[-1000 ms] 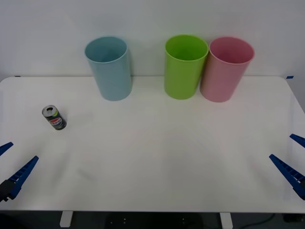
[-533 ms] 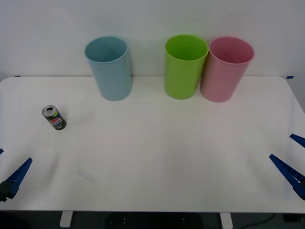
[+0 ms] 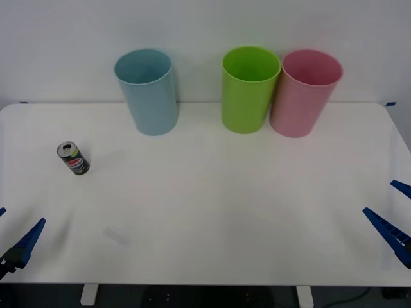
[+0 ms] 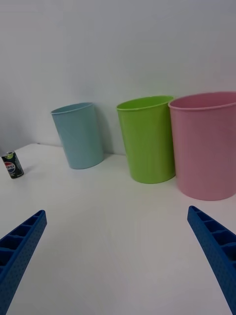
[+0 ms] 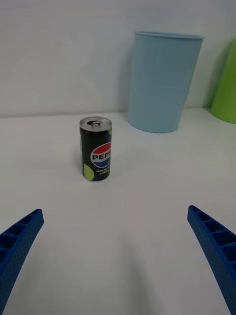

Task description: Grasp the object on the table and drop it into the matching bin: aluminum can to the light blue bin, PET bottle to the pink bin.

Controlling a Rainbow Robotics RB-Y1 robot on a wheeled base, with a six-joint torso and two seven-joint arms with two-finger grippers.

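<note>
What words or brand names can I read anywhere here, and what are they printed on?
"PEPSI": on the round logo of the can, standing upright on the table.
Smaller print in the green spot under the logo: too small to read.
The bins carry no text that I can see.

I've got three bins lined up along the back edge of the table (image 3: 212, 212): the light blue bin (image 3: 148, 93) toward the left, the pink bin (image 3: 303, 94) toward the right, a third bin (image 3: 248, 90) just left of the pink one, apparently touching it. The aluminum can (image 3: 74, 158) stands upright on the left side, well in front of the bins. Left gripper (image 3: 11, 234) at near-left corner, right gripper (image 3: 393, 212) at near-right edge.
</note>
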